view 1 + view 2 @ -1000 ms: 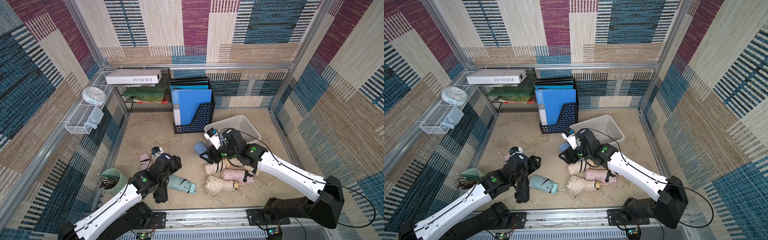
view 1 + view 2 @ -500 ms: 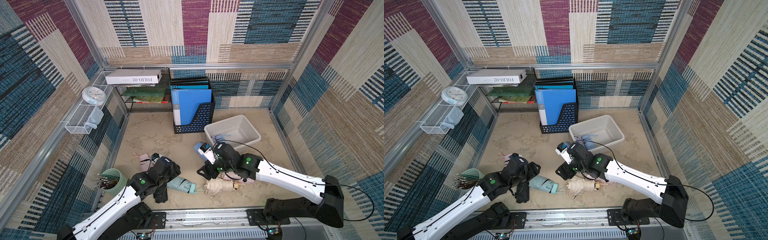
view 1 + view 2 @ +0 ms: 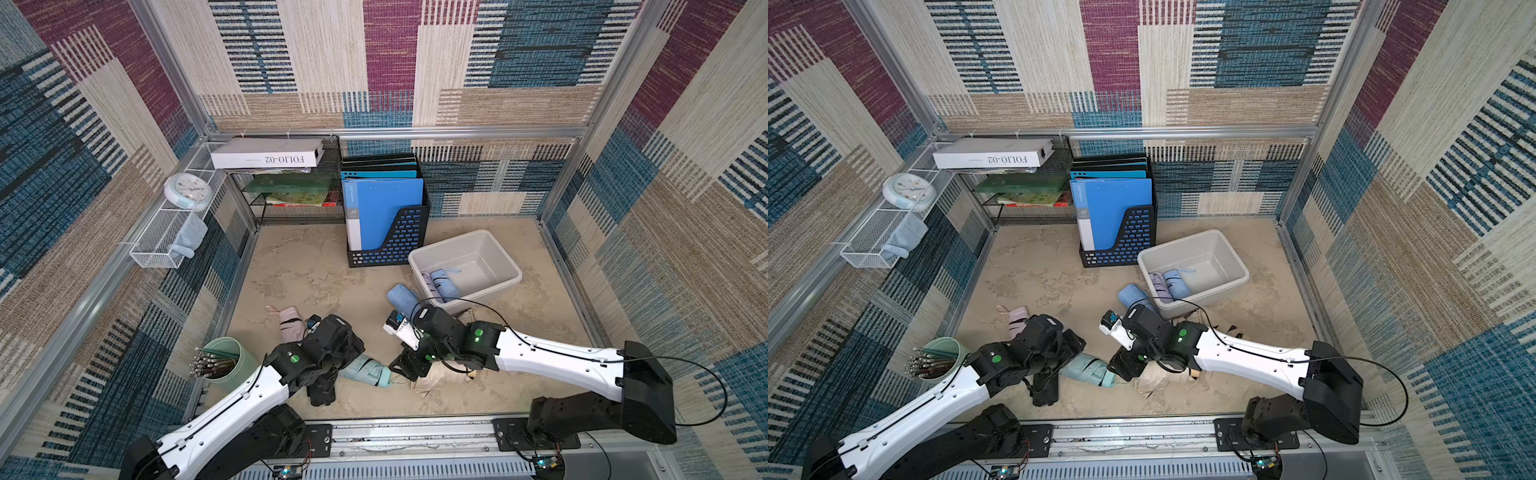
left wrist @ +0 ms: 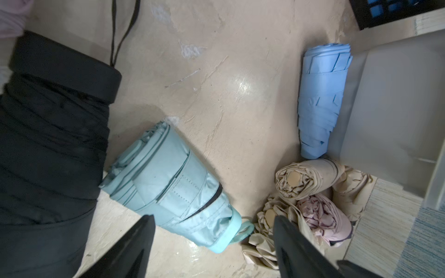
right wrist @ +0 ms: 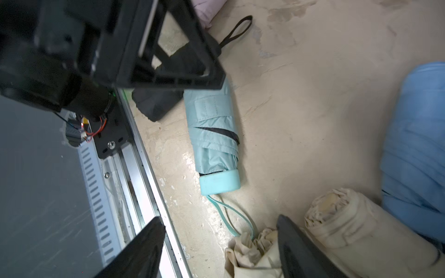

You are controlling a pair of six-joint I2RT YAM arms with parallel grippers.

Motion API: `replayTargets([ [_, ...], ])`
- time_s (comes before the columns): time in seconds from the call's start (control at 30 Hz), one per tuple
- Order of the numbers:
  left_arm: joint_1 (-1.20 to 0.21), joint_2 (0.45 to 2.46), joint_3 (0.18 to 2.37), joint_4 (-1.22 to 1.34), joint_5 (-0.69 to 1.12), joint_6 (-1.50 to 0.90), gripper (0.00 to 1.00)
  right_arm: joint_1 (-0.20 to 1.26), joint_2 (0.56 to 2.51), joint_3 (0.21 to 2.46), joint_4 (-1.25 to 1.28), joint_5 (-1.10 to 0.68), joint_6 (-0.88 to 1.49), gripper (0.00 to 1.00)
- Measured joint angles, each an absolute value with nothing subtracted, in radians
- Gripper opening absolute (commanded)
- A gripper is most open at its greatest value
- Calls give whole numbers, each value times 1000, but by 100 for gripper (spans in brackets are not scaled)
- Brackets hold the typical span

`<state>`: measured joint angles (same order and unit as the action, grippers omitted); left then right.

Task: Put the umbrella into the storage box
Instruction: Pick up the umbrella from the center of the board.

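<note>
White case (image 3: 266, 153), seemingly lettered "FOLIO-02"

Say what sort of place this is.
Probably a staged robot test cell dressed as an office corner: carpet-patterned wall panels on aluminium framing, a black perforated file holder with blue folders, a light grey plastic storage box.

Grey storage box (image 3: 482, 262): smooth matt plastic. Teal umbrella (image 4: 156, 168) is thin creased cloth w/ stitched strap (image 5: 207, 108) & smooth plastic end cap (image 5: 220, 181). Tabletop (image 4: 240, 96) looks smooth, mottled beige w/ glossy patches; front rail (image 5: 144, 173) is scuffed metal.
</note>
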<state>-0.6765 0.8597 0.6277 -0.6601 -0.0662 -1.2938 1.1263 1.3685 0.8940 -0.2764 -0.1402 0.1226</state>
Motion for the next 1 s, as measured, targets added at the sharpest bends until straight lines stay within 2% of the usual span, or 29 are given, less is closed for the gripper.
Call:
replayTargets([
  [0.27,-626,755,706,-781,-179,-1280,82,1174,1516,834,-57,-139,-72,83],
  [0.63,-620,683,818,-930,-326,-1236,82,1205,1732,906,160,-101,-133,86],
  [0.8,-620,686,804,-948,-326,-1230,82,1206,1816,942,199,-83,-149,84],
  [1.0,-621,687,794,-950,-322,-1232,82,1206,1876,960,214,-83,-150,76],
])
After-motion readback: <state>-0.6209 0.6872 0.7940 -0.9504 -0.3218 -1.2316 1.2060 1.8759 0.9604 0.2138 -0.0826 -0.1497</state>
